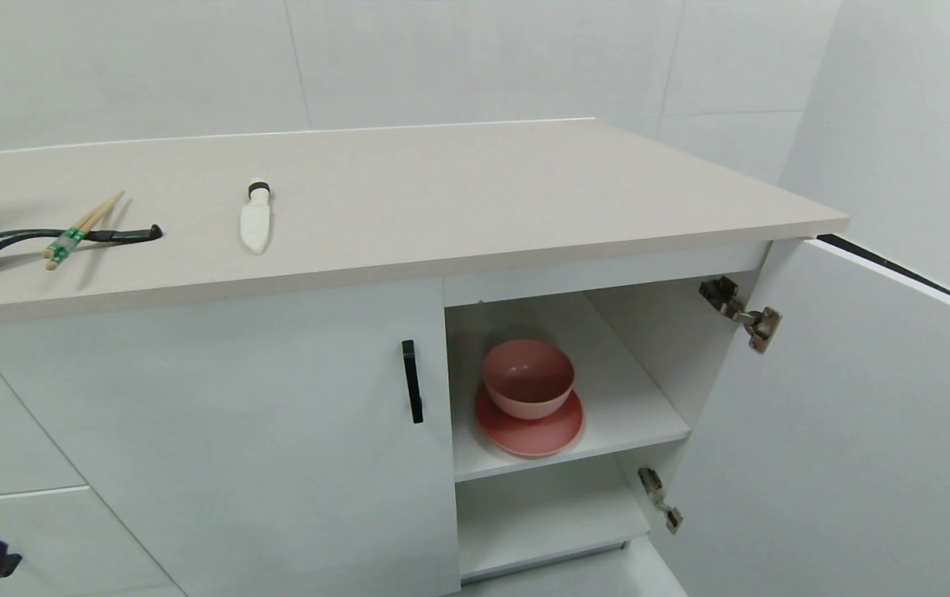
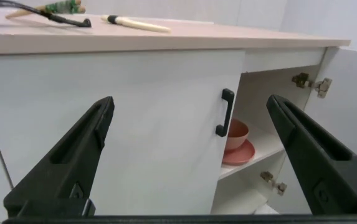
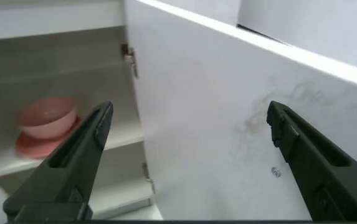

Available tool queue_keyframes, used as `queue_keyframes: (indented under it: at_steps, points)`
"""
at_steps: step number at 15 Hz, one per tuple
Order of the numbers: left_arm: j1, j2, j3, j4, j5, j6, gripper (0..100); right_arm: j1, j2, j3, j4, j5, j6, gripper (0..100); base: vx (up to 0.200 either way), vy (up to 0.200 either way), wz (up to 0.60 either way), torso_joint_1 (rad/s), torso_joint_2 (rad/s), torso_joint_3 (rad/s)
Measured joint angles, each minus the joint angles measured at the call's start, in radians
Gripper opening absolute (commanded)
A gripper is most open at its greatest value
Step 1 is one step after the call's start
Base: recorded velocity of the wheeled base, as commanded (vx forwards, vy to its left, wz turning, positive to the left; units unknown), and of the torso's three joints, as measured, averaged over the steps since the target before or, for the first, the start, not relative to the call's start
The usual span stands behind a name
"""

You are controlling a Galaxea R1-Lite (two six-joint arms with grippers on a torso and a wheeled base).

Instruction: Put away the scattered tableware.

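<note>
Head view: bowl [image 1: 527,377] on plate [image 1: 529,438], upper cab shelf [image 1: 637,402]

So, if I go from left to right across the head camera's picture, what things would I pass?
Chopsticks → white knife → black door handle → pink bowl → open cupboard door.

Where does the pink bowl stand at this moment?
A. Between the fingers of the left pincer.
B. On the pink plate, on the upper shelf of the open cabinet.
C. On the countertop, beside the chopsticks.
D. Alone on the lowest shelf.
B: the pink bowl sits on the pink plate, which lies on the upper shelf beside the open door.
</note>
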Motion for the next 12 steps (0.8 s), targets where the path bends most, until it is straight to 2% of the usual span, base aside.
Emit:
queue_keyframes:
  at_steps: [3, 5, 8, 12]
  points:
    - [0.023, -0.032, -0.001, 0.001, -0.001, 0.01, 100, -0.013, -0.052, -0.001, 0.043, 0.036, 0.0, 100, 0.0, 0.0, 0.0, 0.0, 0.0, 0.0]
    - [0.064, -0.042, -0.001, 0.0, -0.002, 0.03, 100, -0.054, -0.065, -0.002, 0.043, 0.043, -0.012, 100, 0.0, 0.0, 0.0, 0.0, 0.0, 0.0]
    - [0.109, -0.073, 0.0, 0.013, -0.001, 0.027, 100, -0.106, -0.083, -0.002, 0.05, 0.067, -0.033, 100, 0.0, 0.0, 0.0, 0.0, 0.0, 0.0]
    - [0.164, -0.146, 0.0, 0.139, -0.002, 0.028, 100, -0.117, -0.131, 0.002, 0.124, 0.088, -0.034, 100, 0.0, 0.0, 0.0, 0.0, 0.0, 0.0]
